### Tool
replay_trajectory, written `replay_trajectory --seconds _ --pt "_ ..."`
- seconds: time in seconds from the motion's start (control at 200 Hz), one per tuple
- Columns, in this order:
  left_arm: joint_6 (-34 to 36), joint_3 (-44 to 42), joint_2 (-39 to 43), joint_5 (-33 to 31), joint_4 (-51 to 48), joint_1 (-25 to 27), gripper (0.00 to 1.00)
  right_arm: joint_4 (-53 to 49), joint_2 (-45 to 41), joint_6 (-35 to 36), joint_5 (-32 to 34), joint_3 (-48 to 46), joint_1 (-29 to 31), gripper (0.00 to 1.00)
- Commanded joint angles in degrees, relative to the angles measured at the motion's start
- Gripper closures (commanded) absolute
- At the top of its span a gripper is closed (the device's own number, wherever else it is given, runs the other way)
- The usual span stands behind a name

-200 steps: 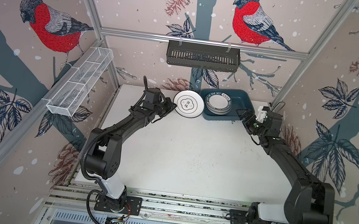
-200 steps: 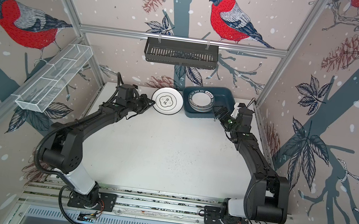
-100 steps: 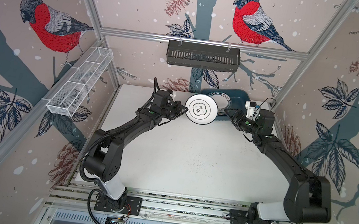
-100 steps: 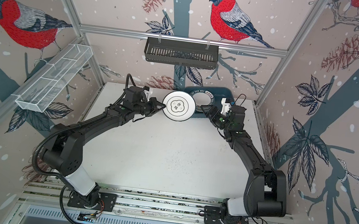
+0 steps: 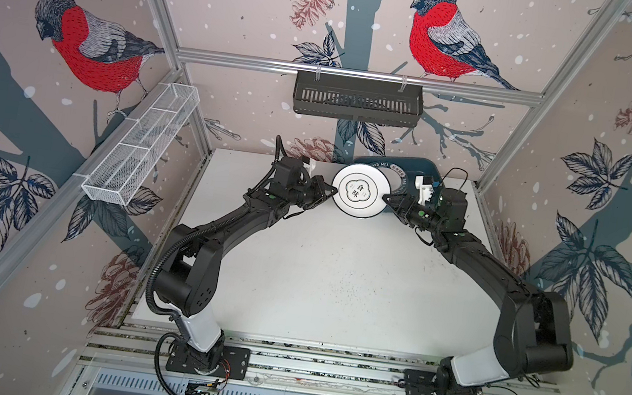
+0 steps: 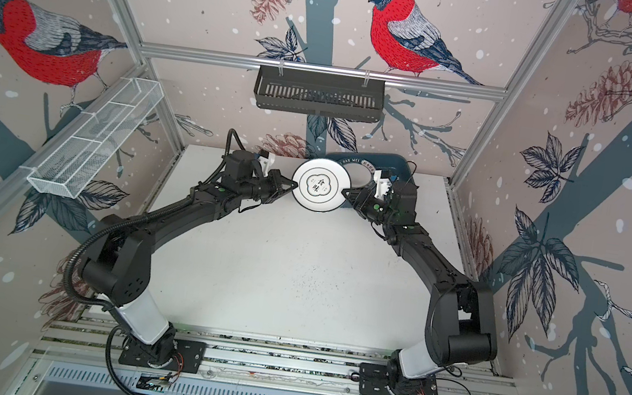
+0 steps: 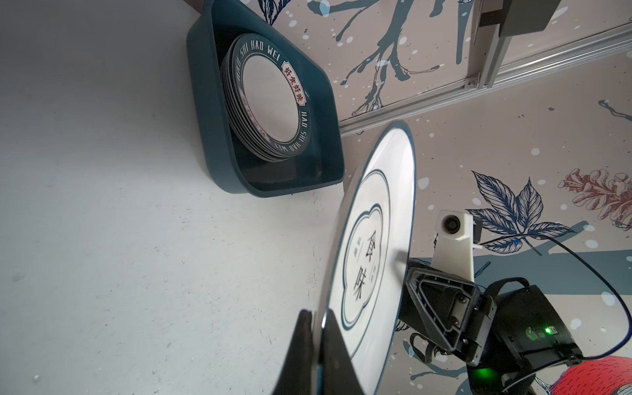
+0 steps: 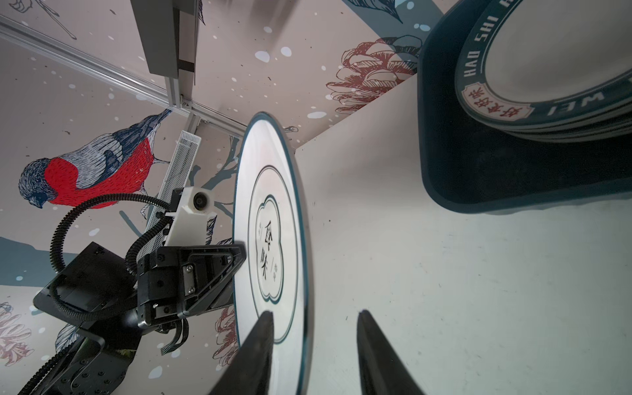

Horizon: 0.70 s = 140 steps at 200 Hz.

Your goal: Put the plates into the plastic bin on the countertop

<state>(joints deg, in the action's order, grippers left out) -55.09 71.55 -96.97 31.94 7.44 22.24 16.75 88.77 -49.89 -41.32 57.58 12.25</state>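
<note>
Top views, change: the cloud-emblem plate (image 5: 360, 190) was already held above the countertop a second ago, just left of the plastic bin (image 5: 429, 169). It is still carried clear of the surface, now at upper centre of the frame and overlaps the bin's near left corner.
Left gripper (image 5: 326, 195): clamped on the plate's left rim. In the left wrist view both fingers are pressed onto the edge with no gap.
Right gripper (image 5: 390, 201): brought across from beside the bin to the plate's right rim. Its jaws were wide a second ago and are now narrowed but still apart. In the right wrist view the rim is straddled, with one finger over the printed face and the other clear of the underside.
Plate attitude: printed face turned up toward the top camera, roughly level as far as can be told.
Bin contents: a stack of lettered-rim plates (image 7: 270, 99) is piled inside. In both top views only an arc of it shows behind the lifted plate.
Countertop: no other plate is seen on it.
Meaning for the task: a hand-over between the arms is judged to be under way, and this looks like the last plate outside the bin.
Risk: if the left grip is released before the right jaws are seated on the rim, the plate could tip or drop.
</note>
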Motion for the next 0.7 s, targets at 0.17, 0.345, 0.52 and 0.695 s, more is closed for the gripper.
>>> replay_trajectory --seconds 0.17,0.345,0.52,0.695 --pt "0.33 2.22 -0.94 1.44 2.63 -0.03 1.0 0.81 2.11 0.37 -0.58 1.08 0.14 0.89" --pt "1.15 3.7 -1.63 1.59 1.44 -0.01 0.84 0.35 1.77 -0.01 0.83 0.78 -0.34 0.93" --pt "3.84 4.68 -0.89 0.09 -1.31 -0.07 0.45 0.55 2.05 -1.76 1.37 0.52 -2.42 0.96" --pt "7.15 4.57 1.28 -4.18 -5.4 -0.43 0.24 -0.29 2.09 -2.14 1.67 0.93 -5.22 0.97"
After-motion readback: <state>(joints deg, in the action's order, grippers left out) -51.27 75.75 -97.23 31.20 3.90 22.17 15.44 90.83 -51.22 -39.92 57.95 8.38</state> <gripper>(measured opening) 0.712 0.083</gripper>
